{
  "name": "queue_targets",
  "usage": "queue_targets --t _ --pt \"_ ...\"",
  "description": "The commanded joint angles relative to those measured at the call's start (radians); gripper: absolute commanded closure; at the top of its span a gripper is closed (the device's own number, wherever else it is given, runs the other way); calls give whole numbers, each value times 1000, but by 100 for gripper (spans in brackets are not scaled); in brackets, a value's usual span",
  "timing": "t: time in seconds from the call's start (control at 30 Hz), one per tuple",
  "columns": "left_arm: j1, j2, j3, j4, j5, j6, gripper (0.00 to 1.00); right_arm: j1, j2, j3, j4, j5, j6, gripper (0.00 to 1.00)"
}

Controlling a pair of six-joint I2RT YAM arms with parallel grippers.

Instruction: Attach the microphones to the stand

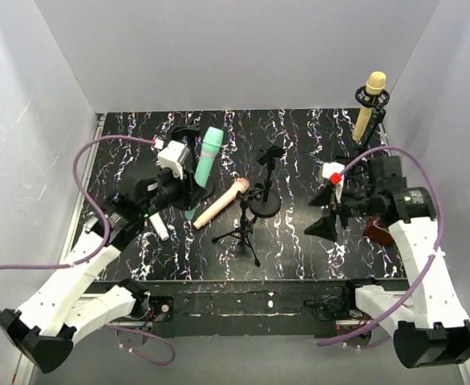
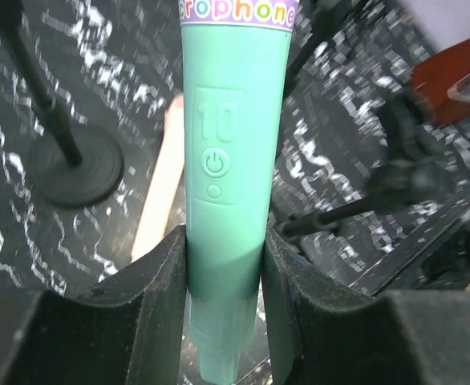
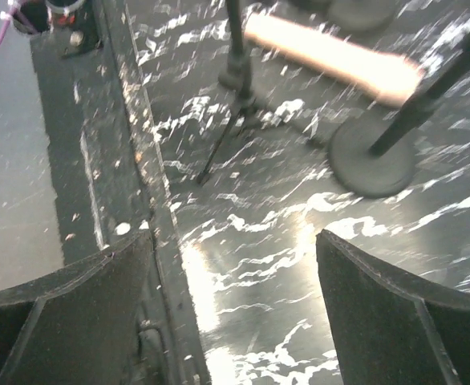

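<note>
My left gripper (image 1: 188,191) is shut on the lower handle of the teal-green microphone (image 1: 207,160), held tilted above the table; in the left wrist view the microphone (image 2: 227,184) sits clamped between both fingers (image 2: 159,297). The peach-pink microphone (image 1: 219,203) lies on the table beside it and shows in the right wrist view (image 3: 331,56). The white microphone (image 1: 160,227) lies by the left arm. The yellow-tan microphone (image 1: 369,104) stands in a clip stand at the back right. My right gripper (image 1: 325,210) is open and empty over the table (image 3: 235,297).
A round-base stand (image 1: 265,188) and a small tripod stand (image 1: 243,228) stand mid-table, also seen from the right wrist (image 3: 371,164) (image 3: 237,76). Another black stand (image 1: 184,132) is at the back left. A dark red object (image 1: 377,233) lies under the right arm.
</note>
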Motion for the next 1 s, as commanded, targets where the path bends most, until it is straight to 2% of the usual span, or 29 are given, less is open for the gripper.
queue_targets --t 0.0,0.2,0.33,0.4,0.57,0.7,0.8,0.9,0.97 --pt "3 -54 104 89 105 -17 100 -4 32 263 -180 -32 -53 11" --pt "3 -5 213 241 246 -78 100 -19 66 460 -210 -127 47 10" --pt "0 62 251 367 355 -150 100 -37 83 513 -133 -213 166 10" --pt "-20 100 268 424 367 -176 100 -44 97 529 -64 -254 285 11" --pt "-155 214 328 503 285 -110 100 -50 158 572 123 -343 551 12" --pt "-236 312 363 586 219 -92 100 -50 206 584 340 -374 806 13" --pt "-267 370 366 664 197 -104 100 -50 229 575 482 -334 990 13" --pt "-294 407 374 701 162 -104 100 -50 249 580 586 -291 1099 13" --pt "-310 427 374 720 147 -110 100 -50 250 549 724 -274 1217 13"
